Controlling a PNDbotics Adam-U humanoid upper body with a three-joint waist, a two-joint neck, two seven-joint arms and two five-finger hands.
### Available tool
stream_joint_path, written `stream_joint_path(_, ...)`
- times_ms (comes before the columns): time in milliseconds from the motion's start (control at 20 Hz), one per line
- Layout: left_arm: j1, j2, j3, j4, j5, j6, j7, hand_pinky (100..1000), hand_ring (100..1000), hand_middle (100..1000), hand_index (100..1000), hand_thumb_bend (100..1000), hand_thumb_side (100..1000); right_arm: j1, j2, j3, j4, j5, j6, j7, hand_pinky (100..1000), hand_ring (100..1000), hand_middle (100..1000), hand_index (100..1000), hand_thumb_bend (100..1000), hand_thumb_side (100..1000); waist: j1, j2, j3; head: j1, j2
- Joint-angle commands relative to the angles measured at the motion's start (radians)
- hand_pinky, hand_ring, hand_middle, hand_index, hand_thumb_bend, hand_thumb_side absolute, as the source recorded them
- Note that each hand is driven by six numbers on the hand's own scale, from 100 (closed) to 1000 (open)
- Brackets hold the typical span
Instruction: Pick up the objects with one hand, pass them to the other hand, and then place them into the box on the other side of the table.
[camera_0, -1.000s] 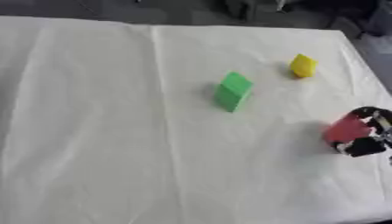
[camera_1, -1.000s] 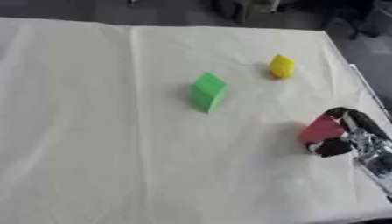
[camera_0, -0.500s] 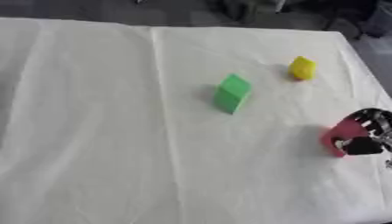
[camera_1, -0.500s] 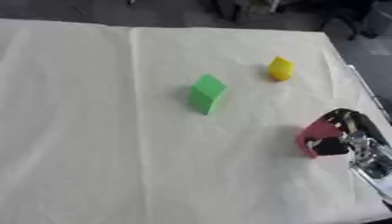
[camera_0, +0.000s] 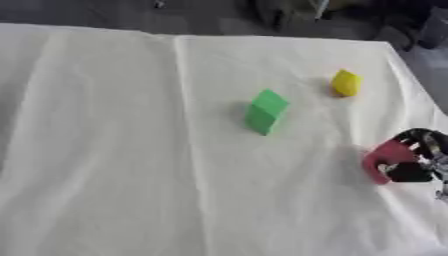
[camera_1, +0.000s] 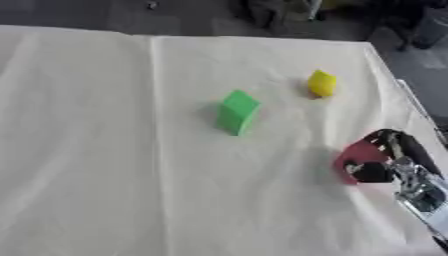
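Right hand (camera_1: 389, 162) sitting at right edge of table, fingers curling round red block (camera_1: 357, 159), block resting low on white cloth (camera_0: 131, 150). Green block (camera_0: 264, 111) standing mid-table, well apart from hand. Yellow block (camera_0: 346, 82) lying farther back, toward right. Nothing sitting between hand and those two, just creased cloth. Dark blurry stuff showing past far edge, can't make it out.

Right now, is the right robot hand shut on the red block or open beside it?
Shut on it: the right robot hand has fingers curled over the red block, thumb against its front, near the white-clothed table's right edge.
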Motion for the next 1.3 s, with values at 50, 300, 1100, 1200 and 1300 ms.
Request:
stream_joint_path(50, -0.003, 0.009, 0.005, -0.012, 0.001, 0.002, 0.005, 839, 337, 696, 798, 769, 576, -0.001, 0.0, 0.007, -0.009, 0.025, 0.0, 0.008, 794, 549, 634, 653, 274, 100, 0.005, -0.013, 0.003, -0.001, -0.011)
stream_joint_path(300, 0.001, 0.007, 0.005, -0.012, 0.004, 0.003, 0.007, 839, 337, 694, 796, 770, 576, -0.013, -0.001, -0.001, -0.009, -0.013, -0.028, -0.103, 765, 462, 573, 595, 170, 100, 0.006, -0.019, -0.001, 0.002, -0.002)
stream_joint_path(1100, 0.014, 0.023, 0.011, -0.012, 0.01, 0.002, 0.006, 841, 339, 694, 795, 779, 573, -0.024, -0.042, 0.025, -0.009, 0.094, -0.394, -0.354, 745, 393, 510, 498, 100, 100, 0.022, -0.056, -0.016, 0.042, 0.017)
stream_joint_path(1200, 0.008, 0.03, 0.009, -0.012, 0.013, 0.0, 0.002, 841, 340, 695, 795, 781, 572, -0.047, -0.039, 0.054, -0.009, 0.178, -0.434, -0.372, 748, 398, 511, 499, 100, 100, 0.026, -0.06, -0.015, 0.049, 0.016)
stream_joint_path(1300, -0.003, 0.041, 0.007, -0.012, 0.017, -0.002, -0.005, 840, 342, 696, 797, 782, 572, -0.085, -0.027, 0.104, -0.009, 0.274, -0.471, -0.404, 751, 410, 512, 498, 100, 100, 0.032, -0.063, -0.013, 0.056, 0.016)
